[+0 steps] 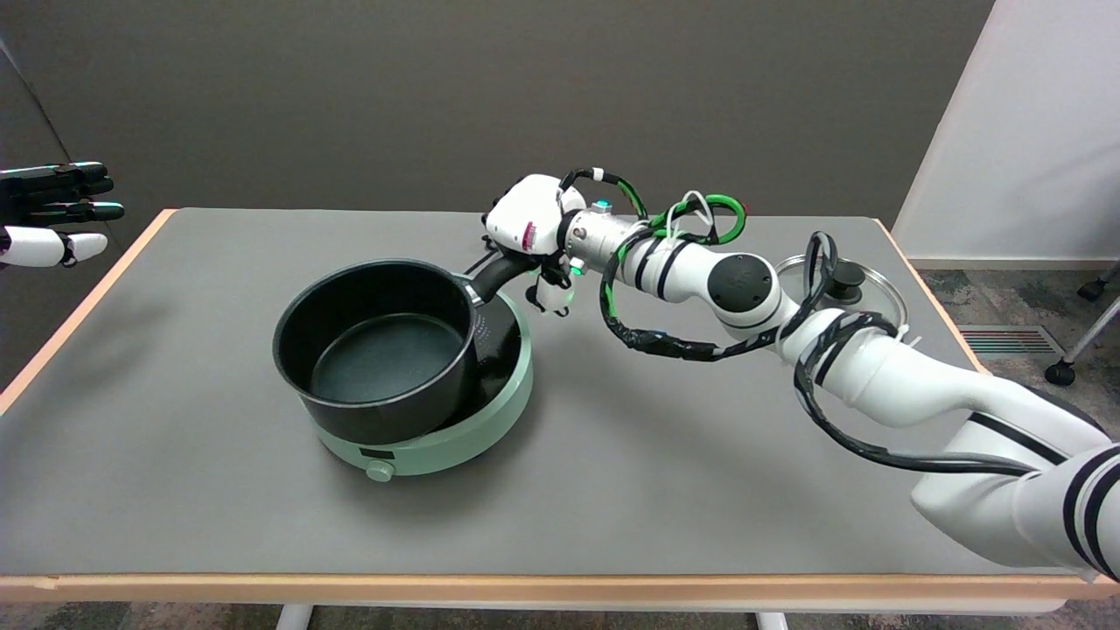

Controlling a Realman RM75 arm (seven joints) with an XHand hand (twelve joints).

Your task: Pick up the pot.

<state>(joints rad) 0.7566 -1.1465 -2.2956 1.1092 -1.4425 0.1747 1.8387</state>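
A black pot (376, 350) sits tilted on the pale green round cooker (455, 429) in the middle of the table, shifted toward the cooker's left so that part of the black hob top shows on the right. Its black handle (499, 271) sticks out to the upper right. My right hand (529, 232) is wrapped around the end of that handle, with the fingers curled under it and the palm on top. The inside of the pot holds nothing.
A glass lid (862, 284) with a black knob lies on the grey table (656, 490) at the far right, partly behind my right arm. The idle left hand (52, 219) hangs in the air at the upper left. A wheeled chair base stands on the floor at right.
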